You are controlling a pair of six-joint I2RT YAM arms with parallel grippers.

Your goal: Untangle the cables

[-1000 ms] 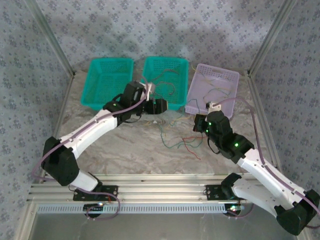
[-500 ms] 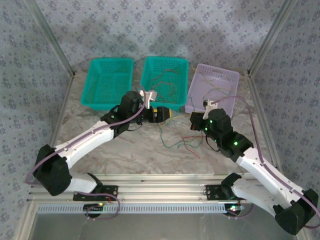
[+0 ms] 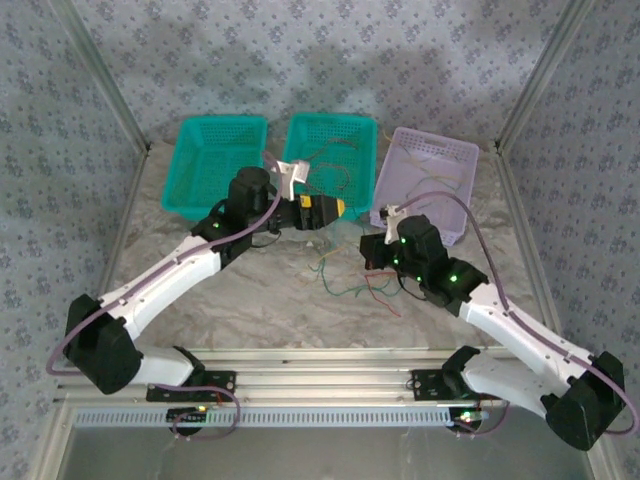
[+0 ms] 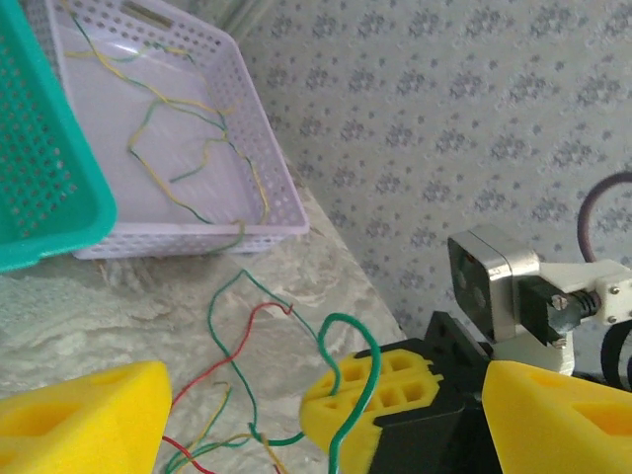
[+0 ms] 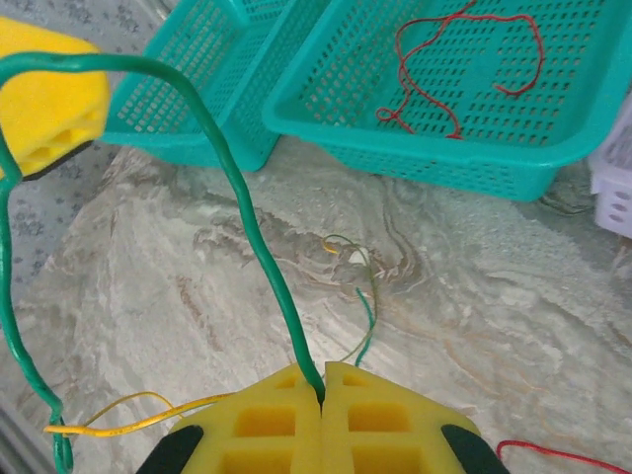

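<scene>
Right jaws pinch green cable (image 5: pixel 247 217), loop standing 12-to-6 o'clock. Left jaws spread wide; we see loop at their 5 o'clock, near. Other cables (image 3: pixel 352 285) tangled on counter (image 3: pixel 250 290), centre.

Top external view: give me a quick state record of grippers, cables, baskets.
left gripper: open, by the near wall of the middle teal basket
right gripper: shut on green cable, which loops up from it
loose cables: red, green, yellow strands tangled on table
middle teal basket: red cable inside
purple basket: yellow and green cables inside
</scene>
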